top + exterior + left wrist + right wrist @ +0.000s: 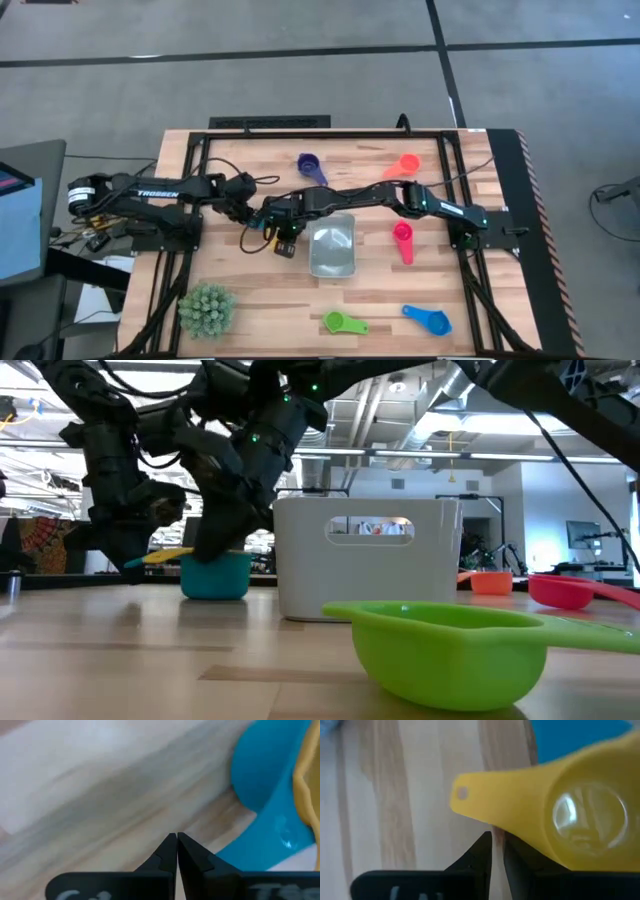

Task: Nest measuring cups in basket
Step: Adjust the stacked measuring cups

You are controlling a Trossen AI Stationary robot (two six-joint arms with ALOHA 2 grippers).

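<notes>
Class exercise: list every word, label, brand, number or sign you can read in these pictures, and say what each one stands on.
"TROSSEN": white letters on the dark left robot arm, read in the high view.
Pale marks at the bottom edge of both wrist views, on the gripper bodies: cut off, unreadable.
Nothing readable on the plastic measuring cups or the pale grey rectangular basket.

1. Overhead camera looks straight down; whole table point(420, 300) in frame, basket point(332, 246) central.
2. Low camera sits at tabletop height, facing the basket point(365, 555) side-on, green cup point(440, 650) nearest.
3. My wrist cameras sit close beside the basket; both share the teal cup point(265, 775) and yellow cup point(560, 820).
</notes>
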